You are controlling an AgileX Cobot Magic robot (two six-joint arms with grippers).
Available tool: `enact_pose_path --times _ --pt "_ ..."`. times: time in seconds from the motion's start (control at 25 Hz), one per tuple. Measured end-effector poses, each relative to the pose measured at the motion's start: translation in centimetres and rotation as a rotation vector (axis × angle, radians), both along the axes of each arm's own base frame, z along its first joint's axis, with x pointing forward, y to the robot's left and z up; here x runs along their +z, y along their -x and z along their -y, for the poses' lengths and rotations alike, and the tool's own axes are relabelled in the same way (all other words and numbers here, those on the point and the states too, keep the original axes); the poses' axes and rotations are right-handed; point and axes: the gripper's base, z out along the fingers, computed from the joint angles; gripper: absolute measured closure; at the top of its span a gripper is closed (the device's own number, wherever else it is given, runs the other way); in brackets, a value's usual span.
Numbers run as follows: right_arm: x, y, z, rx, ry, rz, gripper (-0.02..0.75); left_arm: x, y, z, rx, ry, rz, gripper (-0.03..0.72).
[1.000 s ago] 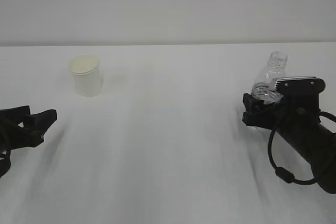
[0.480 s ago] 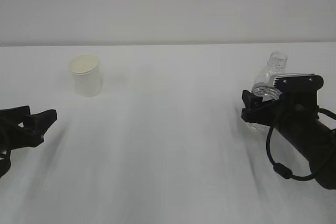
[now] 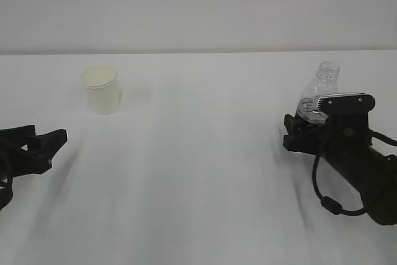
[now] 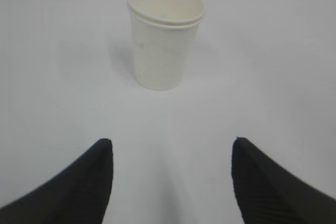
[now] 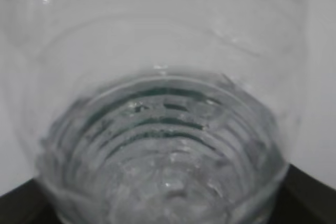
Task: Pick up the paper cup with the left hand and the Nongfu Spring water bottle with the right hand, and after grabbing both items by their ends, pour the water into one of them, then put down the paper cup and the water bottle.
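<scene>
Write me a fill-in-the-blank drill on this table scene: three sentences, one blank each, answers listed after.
1. The paper cup stands upright in front of the ____ hand, untouched.
2. The bottle has no ____ on its neck.
3. The right hand is at the bottle's ____ part, its neck showing above.

Answers: left; cap; lower

Paper cup (image 4: 165, 36) upright on table (image 4: 273, 66), ahead of spread fingers (image 4: 92, 179), clear of both.
</scene>
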Motion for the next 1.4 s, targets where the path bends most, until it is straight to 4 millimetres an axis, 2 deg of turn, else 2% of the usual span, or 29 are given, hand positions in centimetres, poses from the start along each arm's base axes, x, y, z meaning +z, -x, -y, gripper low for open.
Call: enact_pose_path --times 0.44,0.68,0.76,1.4 --pt "-0.14 -0.01 0.04 -0.003 0.001 0.016 0.153 0.0 0.0 0.0 0.0 0.0 0.0 0.185" --pt "-0.12 -0.02 0.05 -0.005 0.001 0.017 0.267 0.0 0.0 0.0 0.0 0.0 0.0 0.185" --pt "-0.1 -0.02 0.02 -0.001 0.001 0.02 0.281 0.0 0.0 0.0 0.0 0.0 0.0 0.185" --pt "0.11 0.09 -0.65 0.081 0.013 0.019 0.288 0.0 0.0 0.0 0.0 0.0 0.0 0.185"
